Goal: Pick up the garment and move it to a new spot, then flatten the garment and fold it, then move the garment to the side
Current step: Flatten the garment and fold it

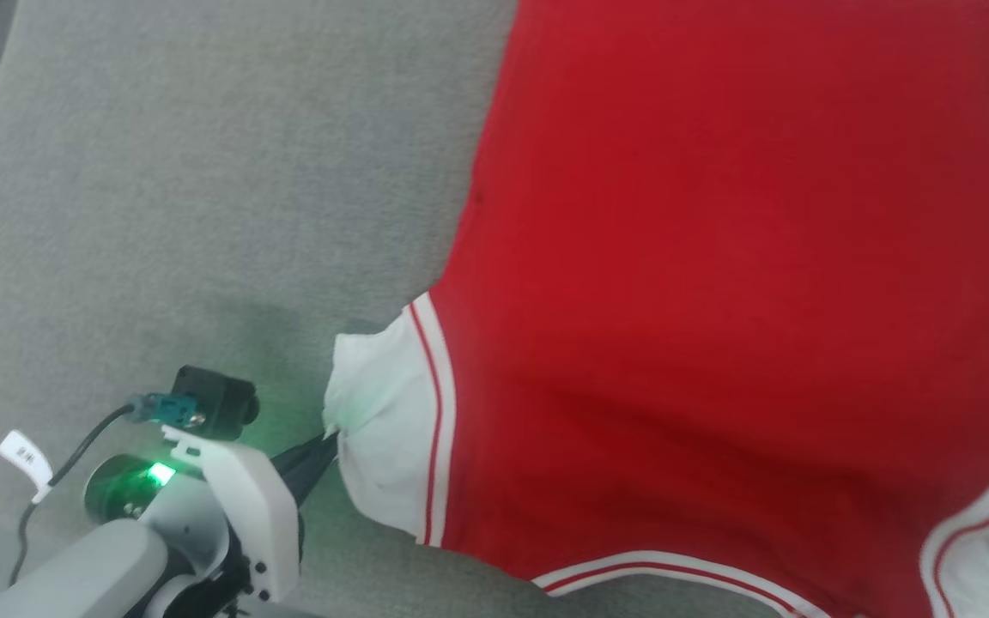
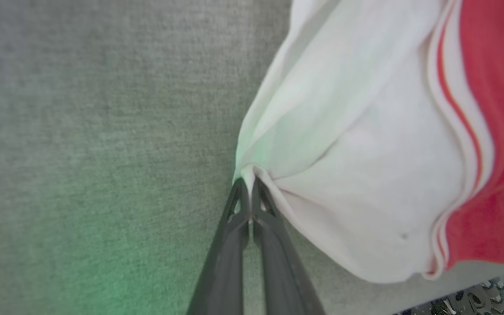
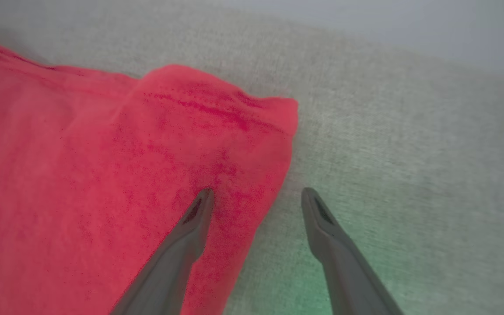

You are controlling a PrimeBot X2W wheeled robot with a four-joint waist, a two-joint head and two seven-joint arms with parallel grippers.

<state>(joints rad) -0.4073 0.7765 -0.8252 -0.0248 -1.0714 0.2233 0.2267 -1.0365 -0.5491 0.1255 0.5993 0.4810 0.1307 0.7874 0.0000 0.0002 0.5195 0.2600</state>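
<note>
Where the left gripper (image 2: 250, 186) pinches shut, its two dark fingers (image 2: 228, 262) meet tip to tip on a thin fold at the edge of the white sleeve (image 2: 357, 166), and creases fan out from the tips. Just past that pinch, the striped seam (image 2: 457, 113) gives way to the red body of the garment (image 1: 718, 257), which lies spread on the grey fabric surface (image 1: 160, 172) ahead of those fingers and off to their right. The right gripper (image 3: 256, 197) is wide open and holds nothing. One finger is over a red corner, the other over bare grey, and the cloth's edge runs between them.

The left hold looks slight, so a hard pull would likely slip the fold free. With the right jaws unclosed, nothing anchors the far side, and a one-sided tug could drag and wrinkle the shirt rather than flatten it.
</note>
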